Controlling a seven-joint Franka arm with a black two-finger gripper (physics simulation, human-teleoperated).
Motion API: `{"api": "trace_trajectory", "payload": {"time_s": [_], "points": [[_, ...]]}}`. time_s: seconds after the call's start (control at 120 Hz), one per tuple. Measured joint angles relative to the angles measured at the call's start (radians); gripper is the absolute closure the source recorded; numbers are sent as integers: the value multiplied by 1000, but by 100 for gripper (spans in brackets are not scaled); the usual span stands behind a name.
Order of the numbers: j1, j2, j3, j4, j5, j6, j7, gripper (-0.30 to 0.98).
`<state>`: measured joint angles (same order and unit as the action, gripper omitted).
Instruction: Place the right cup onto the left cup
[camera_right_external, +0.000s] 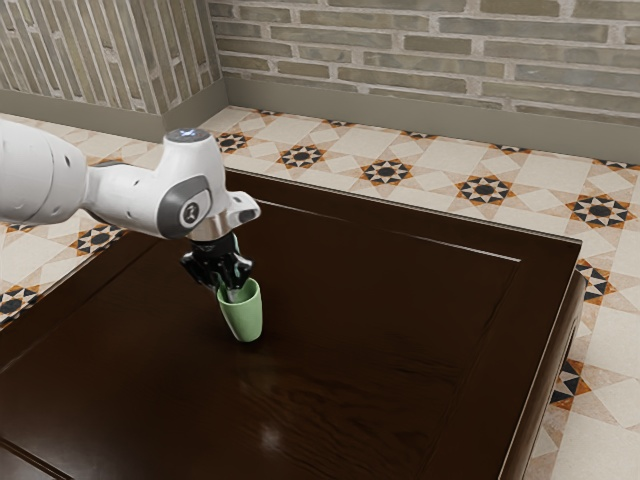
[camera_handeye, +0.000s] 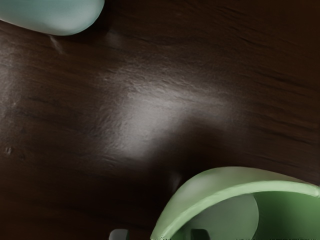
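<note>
A white robot arm (camera_right_external: 130, 195) reaches in from the exterior view's left, its black gripper (camera_right_external: 232, 288) poised with fingers apart astride the rim of a green cup (camera_right_external: 247, 318) on a dark wooden table (camera_right_external: 370, 300); the wrist view catches a pale blue cup (camera_handeye: 60, 17) well apart from it.

1. Reaches in from the exterior view's left edge with a white arm (camera_right_external: 40, 172).
2. Bends downward at the wrist (camera_right_external: 190, 185), left of the frame's centre.
3. Points the black gripper (camera_right_external: 231, 287) down beneath it.
4. Holds two fingers (camera_handeye: 200, 234) apart, at the wrist view's lower edge.
</note>
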<state>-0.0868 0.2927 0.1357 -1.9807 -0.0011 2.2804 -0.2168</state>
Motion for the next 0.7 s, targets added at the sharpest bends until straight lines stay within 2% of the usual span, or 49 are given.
{"api": "trace_trajectory", "payload": {"time_s": [0.133, 0.317, 0.492, 0.7], "points": [[-4, 0, -5, 0, -8, 3, -1, 71], [-5, -9, -5, -1, -12, 4, -3, 76], [-14, -117, 1, -2, 9, -33, -9, 78], [39, -123, 6, 201, 38, -165, -11, 78]]}}
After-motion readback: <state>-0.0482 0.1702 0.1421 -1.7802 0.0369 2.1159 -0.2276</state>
